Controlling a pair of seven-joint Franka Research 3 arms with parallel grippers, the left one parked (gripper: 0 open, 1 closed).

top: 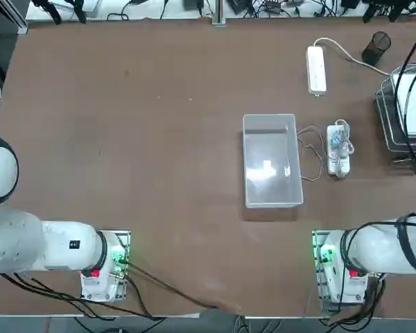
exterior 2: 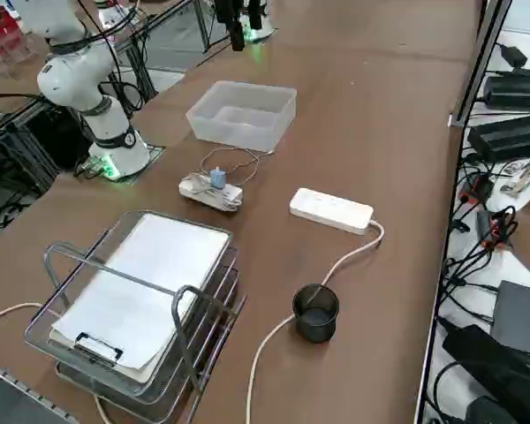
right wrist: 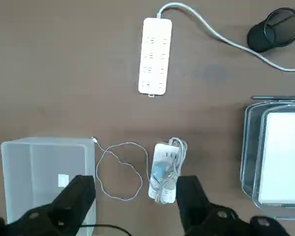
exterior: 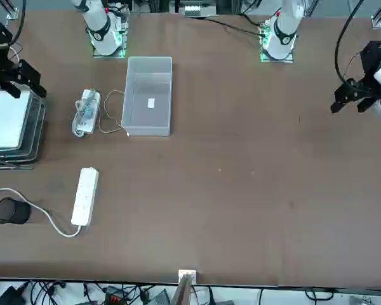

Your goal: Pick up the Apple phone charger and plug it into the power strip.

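Observation:
The Apple phone charger (top: 267,168) is a small pale-blue block plugged into a shorter white strip beside a clear plastic bin (top: 251,125); it also shows in the wrist view (right wrist: 63,180). Its thin white cable (right wrist: 119,169) loops out over the table beside the bin. The power strip (top: 317,69) lies farther back, a long white bar (right wrist: 155,55) with a thick lead curving off one end. My right gripper (right wrist: 135,196) hangs high above the table, over the gap between the bin and a shorter strip. It is open with nothing between its black fingers (right wrist: 81,194).
A shorter white strip with a bundled cord (top: 338,149) lies right of the bin. A wire tray holding a white clipboard (exterior 2: 141,291) stands at the table's right edge. A black mesh cup (exterior 2: 316,312) sits beside the power strip's lead.

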